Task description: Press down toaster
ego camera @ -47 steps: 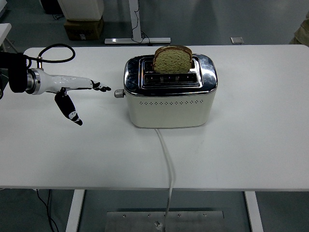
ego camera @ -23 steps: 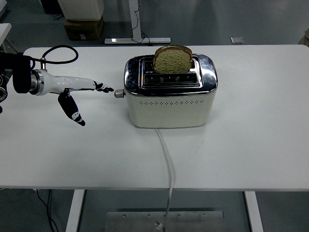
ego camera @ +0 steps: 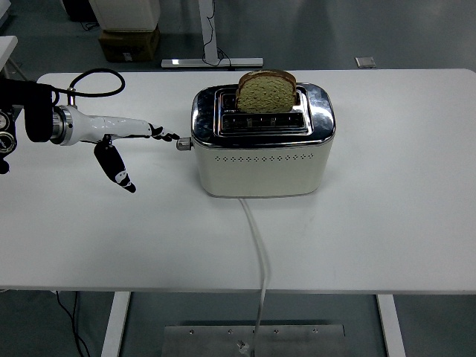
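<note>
A cream and chrome toaster (ego camera: 262, 145) stands in the middle of the white table (ego camera: 387, 193). A slice of brown bread (ego camera: 266, 91) sticks up out of its far slot. The toaster's small lever knob (ego camera: 184, 145) juts from its left end, high up. My left hand (ego camera: 134, 149) reaches in from the left with its fingers stretched out flat and holding nothing. The fingertips (ego camera: 168, 136) are just left of the knob, with no gap showing. The thumb (ego camera: 119, 172) hangs down toward the table. The right hand is out of view.
The toaster's white cord (ego camera: 257, 245) runs from its front over the table's near edge. A black cable (ego camera: 93, 83) loops above my left wrist. Cardboard boxes (ego camera: 128, 43) and a desk frame (ego camera: 211, 61) stand on the floor behind the table.
My left hand has slid to the right toward the toaster's lever knob, closing the visible gap. The toaster and bread have not moved.
</note>
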{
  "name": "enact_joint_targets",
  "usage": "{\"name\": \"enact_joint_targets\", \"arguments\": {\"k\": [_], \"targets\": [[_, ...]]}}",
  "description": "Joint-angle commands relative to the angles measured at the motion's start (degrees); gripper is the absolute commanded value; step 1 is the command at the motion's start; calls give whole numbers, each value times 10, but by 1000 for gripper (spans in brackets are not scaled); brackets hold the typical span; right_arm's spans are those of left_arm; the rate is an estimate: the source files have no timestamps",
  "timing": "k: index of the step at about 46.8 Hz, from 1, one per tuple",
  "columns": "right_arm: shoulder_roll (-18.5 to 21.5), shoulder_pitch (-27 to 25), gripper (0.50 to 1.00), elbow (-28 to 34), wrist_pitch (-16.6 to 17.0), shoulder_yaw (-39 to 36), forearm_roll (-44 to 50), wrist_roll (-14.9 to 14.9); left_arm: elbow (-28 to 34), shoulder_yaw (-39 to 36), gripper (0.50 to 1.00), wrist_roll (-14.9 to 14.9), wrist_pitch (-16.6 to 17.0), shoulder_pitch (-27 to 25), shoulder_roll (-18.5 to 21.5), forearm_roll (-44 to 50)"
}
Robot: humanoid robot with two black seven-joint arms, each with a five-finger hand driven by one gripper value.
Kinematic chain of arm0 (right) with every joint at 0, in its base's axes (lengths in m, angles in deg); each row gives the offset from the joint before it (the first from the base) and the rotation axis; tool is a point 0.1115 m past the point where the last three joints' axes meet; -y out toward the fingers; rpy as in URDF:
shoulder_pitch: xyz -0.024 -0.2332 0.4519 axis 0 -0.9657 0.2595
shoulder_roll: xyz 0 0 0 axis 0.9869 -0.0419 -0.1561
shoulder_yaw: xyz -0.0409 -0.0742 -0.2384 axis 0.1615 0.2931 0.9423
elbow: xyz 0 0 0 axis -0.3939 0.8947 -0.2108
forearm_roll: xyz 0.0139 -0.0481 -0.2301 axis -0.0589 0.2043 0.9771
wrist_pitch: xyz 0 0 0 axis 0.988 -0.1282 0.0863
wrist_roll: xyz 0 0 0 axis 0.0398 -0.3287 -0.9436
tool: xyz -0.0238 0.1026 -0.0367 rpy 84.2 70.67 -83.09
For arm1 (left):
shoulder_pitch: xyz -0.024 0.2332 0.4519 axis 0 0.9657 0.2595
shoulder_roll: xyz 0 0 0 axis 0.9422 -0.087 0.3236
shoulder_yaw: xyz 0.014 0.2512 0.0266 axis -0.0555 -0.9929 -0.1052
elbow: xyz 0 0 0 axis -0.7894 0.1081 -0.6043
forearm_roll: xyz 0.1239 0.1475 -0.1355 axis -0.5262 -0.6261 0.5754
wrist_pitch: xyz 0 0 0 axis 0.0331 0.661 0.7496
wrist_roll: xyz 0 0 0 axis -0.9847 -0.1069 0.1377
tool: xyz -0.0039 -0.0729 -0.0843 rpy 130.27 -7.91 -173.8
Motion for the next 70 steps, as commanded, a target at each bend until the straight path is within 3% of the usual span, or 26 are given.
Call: {"name": "enact_joint_targets", "arguments": {"k": [1,70], "targets": [[0,0,998,0,0,0,0,0,-3,0,1000,0,0,2,0,0],[0,0,1000,0,0,-1,1,0,-48,0,1000,0,0,20,-43,0]]}}
